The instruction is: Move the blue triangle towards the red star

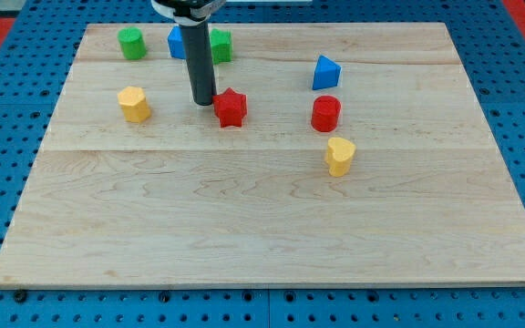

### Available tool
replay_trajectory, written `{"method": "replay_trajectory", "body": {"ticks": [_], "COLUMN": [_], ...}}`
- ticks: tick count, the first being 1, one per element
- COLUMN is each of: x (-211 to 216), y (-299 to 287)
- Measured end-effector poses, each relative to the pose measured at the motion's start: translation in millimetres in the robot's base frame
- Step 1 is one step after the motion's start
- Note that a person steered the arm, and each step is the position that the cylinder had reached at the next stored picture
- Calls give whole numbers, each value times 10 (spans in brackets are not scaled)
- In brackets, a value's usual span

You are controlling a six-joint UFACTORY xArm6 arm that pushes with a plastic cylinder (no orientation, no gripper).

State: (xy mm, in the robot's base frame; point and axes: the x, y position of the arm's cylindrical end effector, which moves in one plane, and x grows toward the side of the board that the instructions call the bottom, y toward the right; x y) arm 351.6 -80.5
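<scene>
The blue triangle (pixel 325 73) sits on the wooden board toward the view's upper right. The red star (pixel 231 107) lies left of it, near the board's upper middle. My dark rod comes down from the view's top, and my tip (pixel 202 101) rests on the board just left of the red star, close to touching it. The tip is far to the left of the blue triangle, with the red star between them.
A red cylinder (pixel 325 114) stands just below the blue triangle. A yellow heart (pixel 339 156) lies below that. A yellow hexagon (pixel 134 104) is at the left. A green cylinder (pixel 132 43), a blue block (pixel 176 42) and a green block (pixel 221 46) line the top, partly behind the rod.
</scene>
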Motion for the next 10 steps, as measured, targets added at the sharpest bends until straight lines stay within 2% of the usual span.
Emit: {"method": "replay_trajectory", "body": {"ticks": [2,3,4,6,9,10], "x": [-444,-463,-708,-772,-605,-602], "y": [216,642,919,1441,1582,1172]}}
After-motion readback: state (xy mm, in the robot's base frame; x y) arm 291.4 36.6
